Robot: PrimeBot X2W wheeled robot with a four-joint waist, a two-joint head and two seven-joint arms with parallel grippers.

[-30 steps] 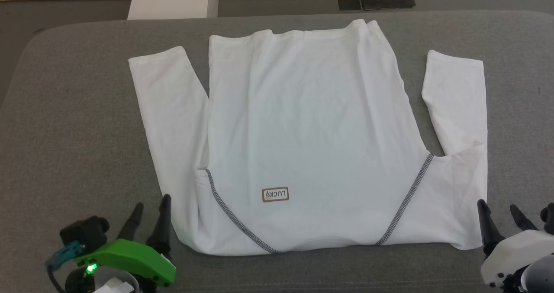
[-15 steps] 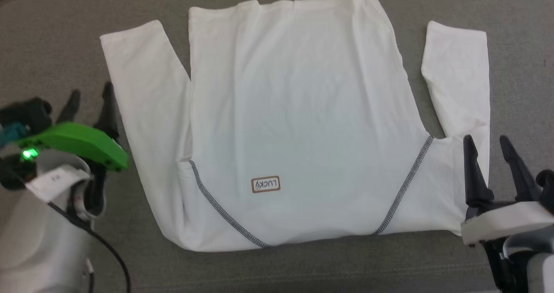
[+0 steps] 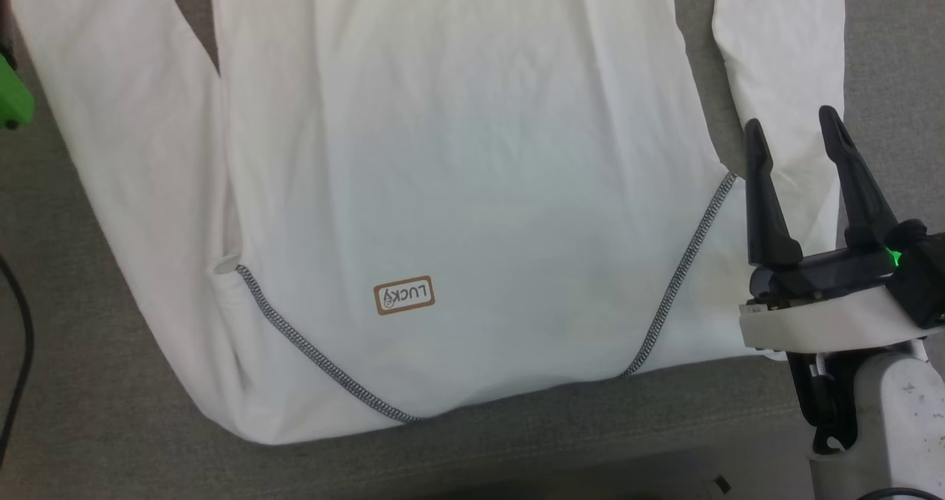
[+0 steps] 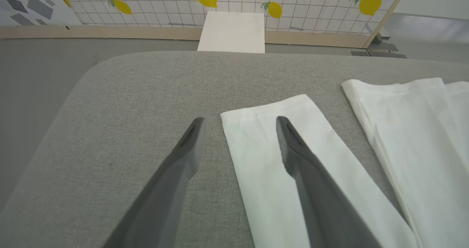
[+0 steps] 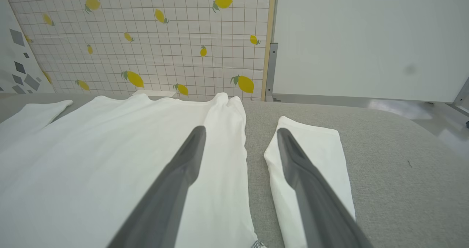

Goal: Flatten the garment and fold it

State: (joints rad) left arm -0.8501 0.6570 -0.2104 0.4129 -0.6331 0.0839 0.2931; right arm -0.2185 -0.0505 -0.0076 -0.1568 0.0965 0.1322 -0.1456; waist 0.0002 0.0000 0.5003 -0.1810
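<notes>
The garment (image 3: 458, 153) is a white shirt lying flat on the grey table, with grey stitched seams and a small brown label near its lower edge. Its sleeves lie alongside the body. My right gripper (image 3: 794, 125) hovers open over the right sleeve near the armpit; in the right wrist view the right gripper (image 5: 240, 129) straddles the gap between the body and the sleeve (image 5: 315, 149). The left gripper (image 4: 239, 119) is open above the outer edge of the left sleeve (image 4: 263, 160), one finger over cloth and one over table. Its green housing (image 3: 11, 101) shows at the head view's left edge.
The grey padded table (image 3: 88, 337) has bare room left of the shirt, and its near edge runs along the bottom of the head view. A black cable (image 3: 22, 352) hangs at the left. Beyond the far edge stands a white box (image 4: 231, 32) before a lemon-patterned wall.
The head camera has tipped down and closer, so the shirt looks larger. Both grippers have moved forward from the shirt's near corners along the sleeves, still open.
</notes>
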